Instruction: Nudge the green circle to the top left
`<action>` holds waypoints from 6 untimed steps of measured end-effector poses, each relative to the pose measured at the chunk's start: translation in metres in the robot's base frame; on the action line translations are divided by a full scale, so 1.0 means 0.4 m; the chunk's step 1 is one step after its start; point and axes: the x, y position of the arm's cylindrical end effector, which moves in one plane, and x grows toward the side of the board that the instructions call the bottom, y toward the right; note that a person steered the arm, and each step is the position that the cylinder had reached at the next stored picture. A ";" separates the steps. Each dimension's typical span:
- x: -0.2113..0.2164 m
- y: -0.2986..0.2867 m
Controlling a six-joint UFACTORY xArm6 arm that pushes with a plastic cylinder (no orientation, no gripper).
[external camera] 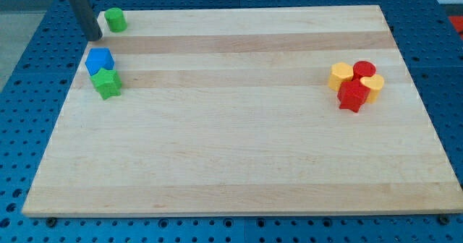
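My dark rod slants down from the view's top left, my tip (96, 37) on the board.

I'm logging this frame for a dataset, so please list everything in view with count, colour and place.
green circle: 1, green, board's top left corner
blue block: 1, blue, left edge, touching the green star below it
green star: 1, green, left edge
yellow blocks: 2, yellow, cluster at the view's right; second one
red cylinder: 1, red, top of that cluster
red star: 1, red, bottom of that cluster
wooden board: 1, light wood, fills the view
blue pegboard table: 1, blue, around the board
my tip: 1, dark rod, just left and below the green circle
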 end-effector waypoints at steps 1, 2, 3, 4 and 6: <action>-0.027 0.089; -0.091 0.159; -0.121 0.160; -0.150 0.154; -0.078 0.224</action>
